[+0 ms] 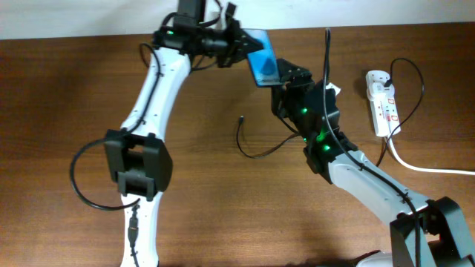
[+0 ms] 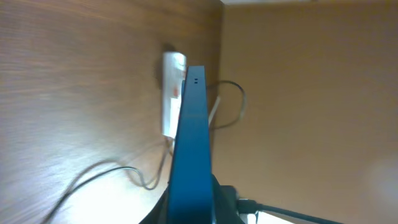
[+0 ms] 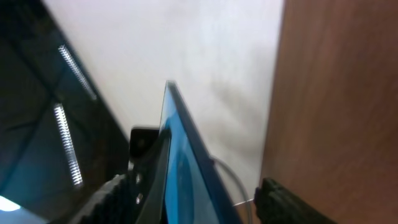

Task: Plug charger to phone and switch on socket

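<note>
The phone (image 1: pixel 262 65), screen writing unreadable, hangs above the worktop (image 1: pixel 59 111), clamped in the left end effector (image 1: pixel 243 48). The right end effector (image 1: pixel 283 80) flanks its near end; it is open, not gripping.

L arm (image 1: pixel 152 89) wht links/blk joints | R arm (image 1: pixel 371 178) same | grn LEDs (image 1: pixel 319 138) | blk cables (image 1: pixel 73 172)

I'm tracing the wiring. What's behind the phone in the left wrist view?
The white socket lies on the table behind the phone, a thin cable looping beside it. The phone's edge covers part of it.
</note>
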Motion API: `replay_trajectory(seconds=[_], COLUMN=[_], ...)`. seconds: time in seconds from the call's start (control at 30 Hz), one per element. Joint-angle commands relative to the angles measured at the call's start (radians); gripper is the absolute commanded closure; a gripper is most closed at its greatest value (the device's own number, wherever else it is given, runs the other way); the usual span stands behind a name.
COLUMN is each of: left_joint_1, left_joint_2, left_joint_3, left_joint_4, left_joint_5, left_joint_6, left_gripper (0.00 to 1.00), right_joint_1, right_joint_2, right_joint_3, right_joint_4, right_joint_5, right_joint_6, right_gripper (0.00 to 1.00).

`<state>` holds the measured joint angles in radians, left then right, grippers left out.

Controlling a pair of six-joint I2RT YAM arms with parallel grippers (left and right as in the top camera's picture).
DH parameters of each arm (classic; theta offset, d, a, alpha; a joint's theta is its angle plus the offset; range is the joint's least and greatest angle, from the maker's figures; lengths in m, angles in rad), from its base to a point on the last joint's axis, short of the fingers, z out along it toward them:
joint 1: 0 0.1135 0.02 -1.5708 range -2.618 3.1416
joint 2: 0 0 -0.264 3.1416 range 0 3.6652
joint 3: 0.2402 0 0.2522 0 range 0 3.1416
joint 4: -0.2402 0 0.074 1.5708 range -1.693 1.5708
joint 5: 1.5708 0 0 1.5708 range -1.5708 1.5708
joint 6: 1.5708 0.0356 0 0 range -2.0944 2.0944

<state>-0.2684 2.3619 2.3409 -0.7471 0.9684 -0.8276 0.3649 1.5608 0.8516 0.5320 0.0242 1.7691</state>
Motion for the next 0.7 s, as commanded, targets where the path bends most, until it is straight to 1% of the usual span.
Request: replay_trajectory(seconds=[0.0, 0.03, 0.07, 0.13, 0.2, 0.23, 0.27, 0.37, 0.43, 0.5, 0.57, 0.6, 0.67], left_joint_1=[0.086, 0.101, 0.126, 0.166, 0.187, 0.202, 0.212, 0.233, 0.261, 0.302, 0.342, 0.360, 0.394], left_joint_2=[-0.021, -0.021, -0.021, -0.021, -0.021, -0.021, -0.021, -0.021, -0.021, -0.021, -0.021, -0.021, -0.021], left_joint_3=[0.008, 0.008, 0.008, 0.008, 0.008, 0.008, 0.008, 0.008, 0.008, 0.008, 0.008, 0.008, 0.008], left_joint_4=[-0.079, -0.110, -0.155, -0.234, -0.306, -0.362, -0.399, -0.477, -0.492, -0.492, -0.492, -0.492, -0.501], left_joint_5=[0.005, 0.004, 0.004, 0.004, 0.008, 0.020, 0.023, 0.052, 0.140, 0.271, 0.344, 0.370, 0.402], left_joint_6=[0.143, 0.175, 0.235, 0.364, 0.433, 0.492, 0.542, 0.671, 0.718, 0.759, 0.758, 0.758, 0.757], left_gripper=[1.00, 1.00, 1.00, 1.00, 1.00, 1.00, 1.00, 1.00, 1.00, 1.00, 1.00, 1.00, 1.00], right_joint_1=[-0.068, -0.102, -0.147, -0.227, -0.282, -0.314, -0.329, -0.327, -0.305, -0.275, -0.238, -0.215, -0.176], right_joint_2=[0.000, 0.000, 0.000, 0.000, 0.000, 0.000, -0.001, -0.002, -0.002, 0.000, 0.000, 0.000, 0.000], right_joint_3=[0.018, 0.018, 0.018, 0.018, 0.018, 0.018, 0.019, 0.077, 0.182, 0.311, 0.423, 0.463, 0.484], right_joint_4=[-0.058, -0.085, -0.125, -0.222, -0.360, -0.473, -0.553, -0.808, -0.989, -1.149, -1.265, -1.294, -1.278], right_joint_5=[-0.080, -0.139, -0.227, -0.413, -0.516, -0.551, -0.566, -0.527, -0.452, -0.380, -0.315, -0.290, -0.274], right_joint_6=[-0.210, -0.290, -0.424, -0.639, -0.790, -0.885, -0.946, -1.062, -1.146, -1.232, -1.306, -1.345, -1.350], right_gripper=[0.08, 0.02, 0.02, 0.02, 0.01, 0.01, 0.01, 0.02, 0.02, 0.02, 0.02, 0.02, 0.02])
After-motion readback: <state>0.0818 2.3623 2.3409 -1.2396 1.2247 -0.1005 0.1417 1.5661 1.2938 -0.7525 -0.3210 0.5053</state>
